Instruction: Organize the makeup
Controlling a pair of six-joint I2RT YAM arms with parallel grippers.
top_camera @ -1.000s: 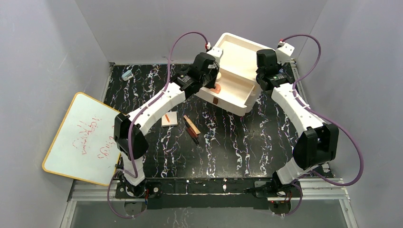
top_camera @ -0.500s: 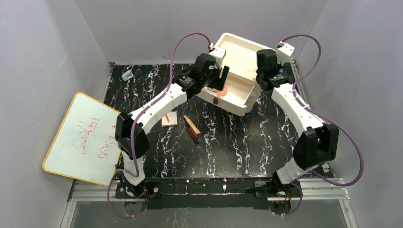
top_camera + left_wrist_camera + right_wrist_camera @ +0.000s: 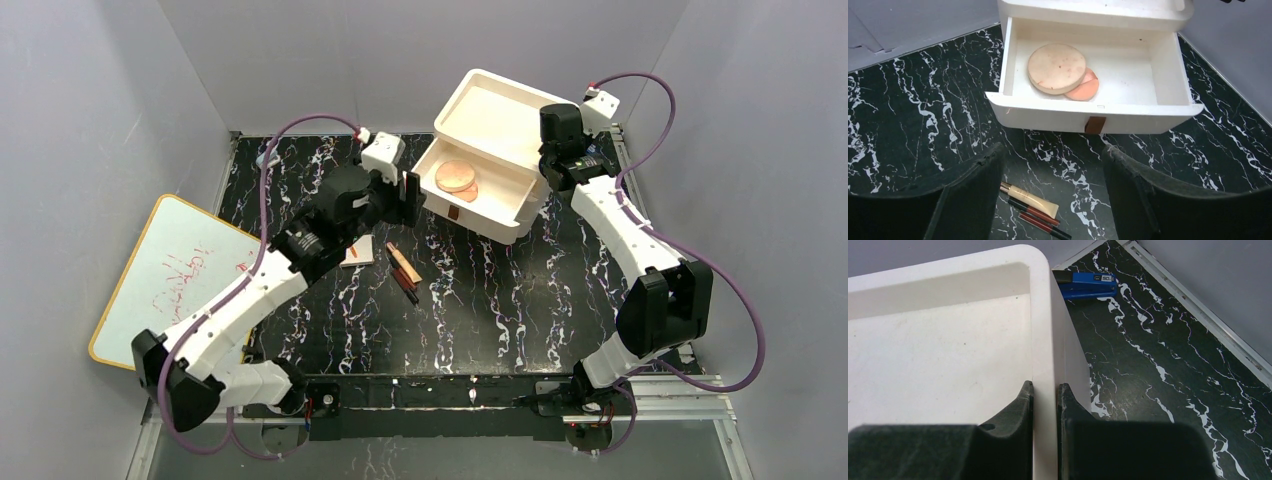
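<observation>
Left claw (image 3: 1050, 160) apart, right claw (image 3: 1045, 388) clamped on white box (image 3: 1041, 315) rim, black marbled tabletop (image 3: 520, 290), grey walls (image 3: 100, 100)

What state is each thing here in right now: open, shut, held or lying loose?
drawer, pulled open.
larger disc, lying in the drawer, overlapping the smaller disc.
smaller disc, in the drawer, partly covered.
tube, loose on the table.
pencils, loose beside the tube.
left jaws, open, empty.
right jaws, shut on the box rim.

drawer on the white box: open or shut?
Open. The drawer is pulled out from the box, and two discs lie visible inside it.
</observation>
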